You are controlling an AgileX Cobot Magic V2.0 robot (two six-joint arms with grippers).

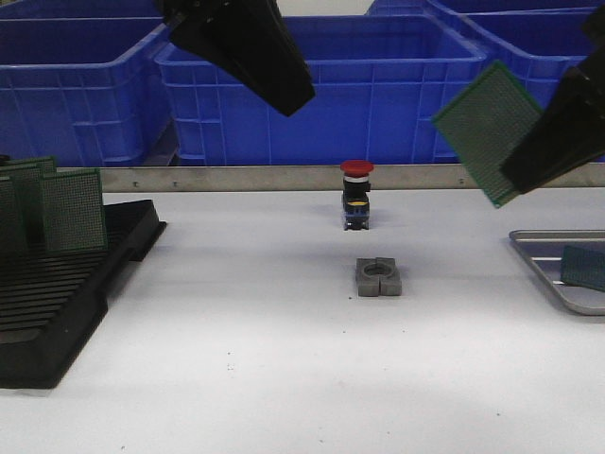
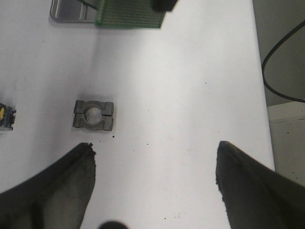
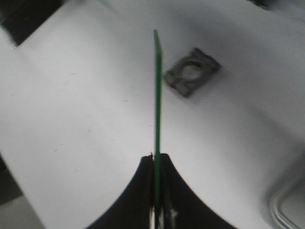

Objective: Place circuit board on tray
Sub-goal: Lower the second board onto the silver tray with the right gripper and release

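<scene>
My right gripper (image 1: 515,180) is shut on a green circuit board (image 1: 487,128) and holds it tilted in the air at the right, above and left of the silver-grey tray (image 1: 553,274). In the right wrist view the board (image 3: 157,95) shows edge-on between the shut fingers (image 3: 157,160), and the tray's corner (image 3: 286,205) is at the side. Another green board (image 1: 583,268) lies on the tray. My left gripper (image 1: 288,99) is open and empty, high above the table's middle. In the left wrist view its fingers (image 2: 71,181) stand wide apart over bare table, with the held board (image 2: 128,14) and the tray (image 2: 69,12) beyond.
A black slotted rack (image 1: 57,284) at the left holds several upright green boards (image 1: 71,210). A grey metal clamp block (image 1: 379,277) and a red-topped push button (image 1: 356,194) stand mid-table. Blue plastic bins (image 1: 321,85) line the back behind a metal rail.
</scene>
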